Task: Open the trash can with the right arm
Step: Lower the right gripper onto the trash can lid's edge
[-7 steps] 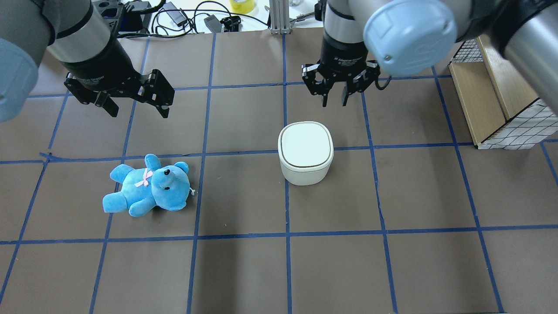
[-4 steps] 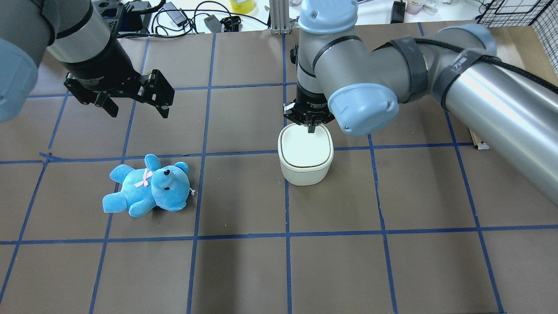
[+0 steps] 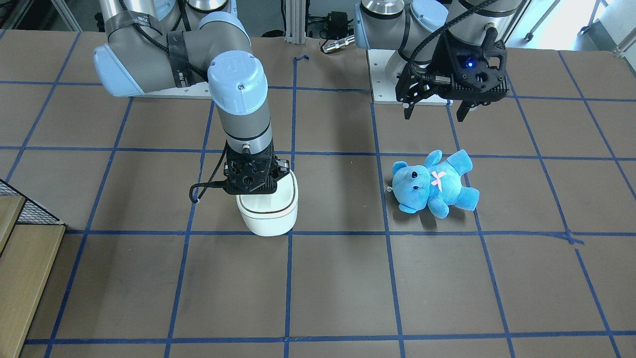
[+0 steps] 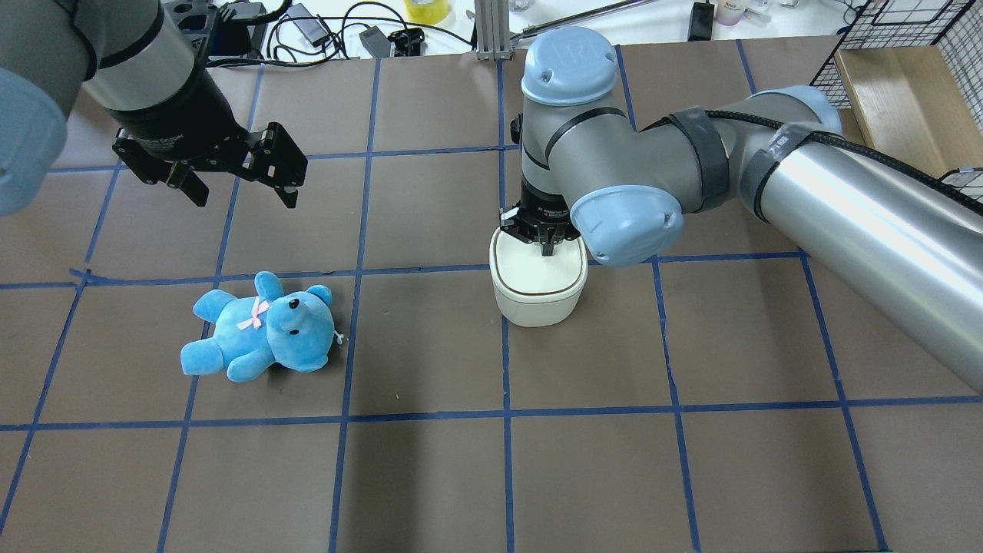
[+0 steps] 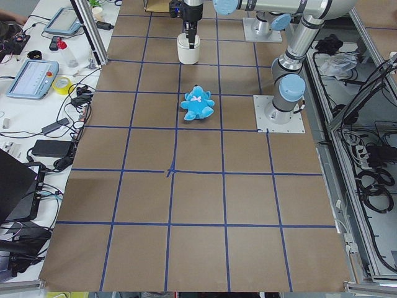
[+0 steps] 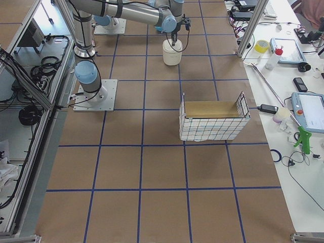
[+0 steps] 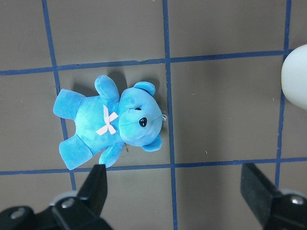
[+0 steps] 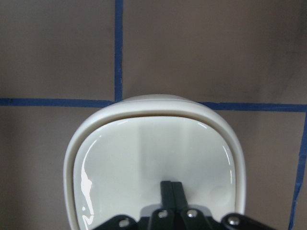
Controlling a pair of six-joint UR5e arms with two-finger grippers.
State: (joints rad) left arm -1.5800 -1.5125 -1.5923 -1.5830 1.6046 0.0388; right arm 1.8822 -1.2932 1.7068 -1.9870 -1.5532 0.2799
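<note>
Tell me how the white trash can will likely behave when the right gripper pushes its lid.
The trash can looks small and plastic, so it is probably light and apt to slide. Its lid shines in the right wrist view, so the shut right gripper may slip. Though taller than wide, it seems unlikely to tip.

The overhead camera looks down from behind the robot; the front one faces it across the brown, blue-taped table [image 4: 430,476]. Two distant side cameras look along it. Wrist cameras look straight down, close: left on the blue plush teddy bear [image 7: 112,122], right on the small white plastic trash can [image 8: 153,158]. Overhead and front share both.
</note>
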